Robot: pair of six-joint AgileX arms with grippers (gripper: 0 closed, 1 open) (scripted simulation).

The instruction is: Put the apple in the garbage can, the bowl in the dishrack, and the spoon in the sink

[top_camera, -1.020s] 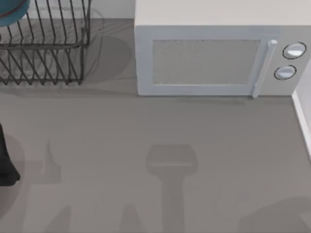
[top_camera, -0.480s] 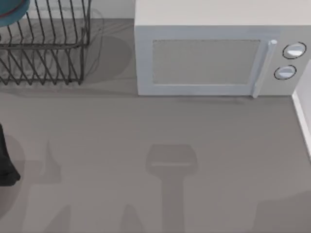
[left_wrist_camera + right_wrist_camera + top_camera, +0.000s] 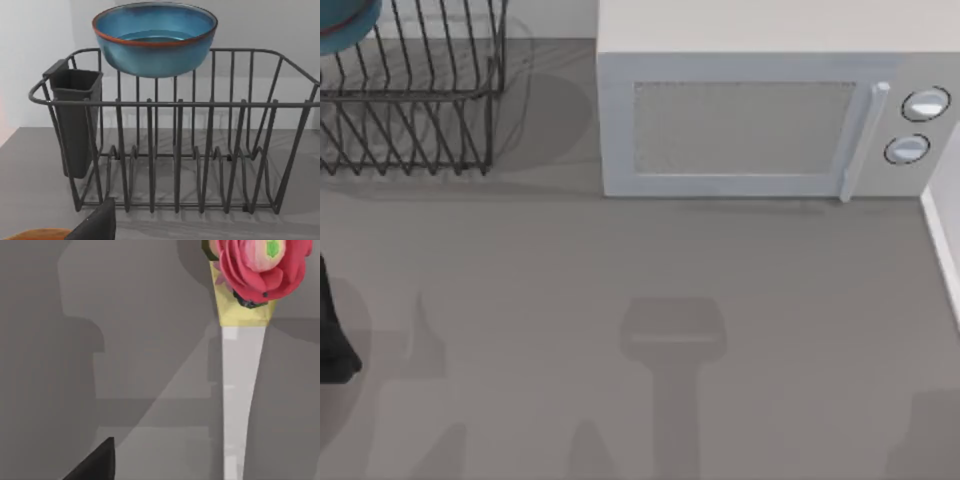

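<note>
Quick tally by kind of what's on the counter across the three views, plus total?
Round glossy blue-teal bowl with orange-brown rim: 1
Black thin-wire dishrack: 1
Dark grey utensil cup on the rack: 1
White microwave: 1
Pink-flowered white-handled utensil: 1
Total: 5

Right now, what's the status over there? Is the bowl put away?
Bowl sitting atop the dishrack, at the top view's left rear. Left arm at left table edge. Microwave stands beside the rack, apart from it.

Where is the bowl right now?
The bowl sits at the top of the dishrack, above its upright wires, beside the dark cutlery holder; in the top view it is at the far left corner.
</note>
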